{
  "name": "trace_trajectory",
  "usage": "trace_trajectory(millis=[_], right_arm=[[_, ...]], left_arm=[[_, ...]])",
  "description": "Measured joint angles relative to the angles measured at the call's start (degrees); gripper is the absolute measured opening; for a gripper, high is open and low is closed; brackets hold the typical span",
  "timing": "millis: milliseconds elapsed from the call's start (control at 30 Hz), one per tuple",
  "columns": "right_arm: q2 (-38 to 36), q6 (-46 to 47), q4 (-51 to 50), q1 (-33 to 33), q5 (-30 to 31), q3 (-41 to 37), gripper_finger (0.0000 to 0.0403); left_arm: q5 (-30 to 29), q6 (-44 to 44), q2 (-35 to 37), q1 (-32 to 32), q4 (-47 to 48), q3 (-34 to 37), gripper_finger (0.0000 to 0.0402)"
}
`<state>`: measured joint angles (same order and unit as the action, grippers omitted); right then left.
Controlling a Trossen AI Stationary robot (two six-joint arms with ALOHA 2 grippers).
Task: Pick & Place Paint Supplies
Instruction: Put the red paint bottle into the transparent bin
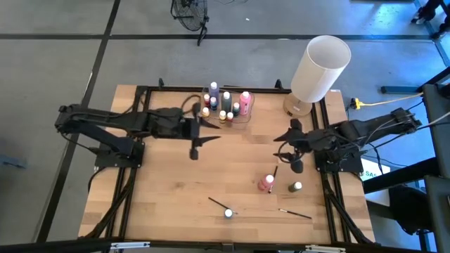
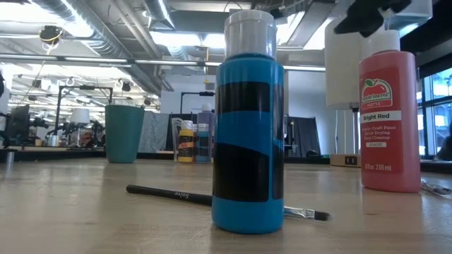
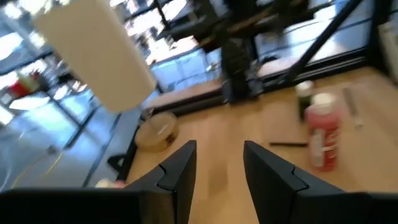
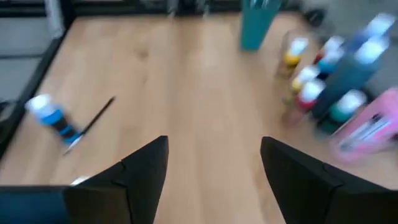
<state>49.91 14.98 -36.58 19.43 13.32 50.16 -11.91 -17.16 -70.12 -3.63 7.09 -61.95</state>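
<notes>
Several paint bottles stand upright in the clear container (image 1: 226, 105) at the table's far middle. On the wood stand a red bottle (image 1: 267, 183), a green one (image 1: 296, 187) and a blue one (image 1: 228, 213), all upright. Thin dark brushes (image 1: 275, 172) lie flat beside the blue bottle (image 1: 218, 203), by the red bottle and near the front edge (image 1: 295, 213). My left gripper (image 1: 209, 135) hovers open just near of the container, nothing between its fingers (image 3: 180, 168). My right gripper (image 1: 285, 140) hovers open at the right, far of the red bottle, also empty (image 4: 214, 149).
A large white cylinder (image 1: 320, 67) stands on a round wooden base at the far right corner. The black frame rail (image 1: 211, 88) runs along the table's edges. Bare wood lies between the two grippers and on the near left.
</notes>
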Motion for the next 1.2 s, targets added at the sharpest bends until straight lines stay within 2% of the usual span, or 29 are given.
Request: trace_trajectory(millis=[133,333,600,900,1200], right_arm=[[0.42,0.92,0.56,1.51,-6.38,0.34,0.0259],[3.52,1.71,1.6,3.66,-3.87,0.36,0.0259],[9.67,3.05,4.2,4.36,-1.48,0.97,0.027],[18.34,-2.5,4.29,9.52,0.42,4.65,0.0282],[20.7,7.2,-0.5,11.0,1.44,4.86,0.0282]], left_arm=[[-4.6,1.36,-2.0,0.39,0.39,0.0,0.0127],[-5.5,0.93,-2.2,0.39,-0.09,0.0,0.0127],[-2.21,1.49,-2.04,0.39,-2.16,0.0,0.0127],[2.66,6.49,-2.04,0.36,-0.47,0.0,0.0127],[4.58,7.95,-2.04,0.1,0.26,0.0,0.0127]])
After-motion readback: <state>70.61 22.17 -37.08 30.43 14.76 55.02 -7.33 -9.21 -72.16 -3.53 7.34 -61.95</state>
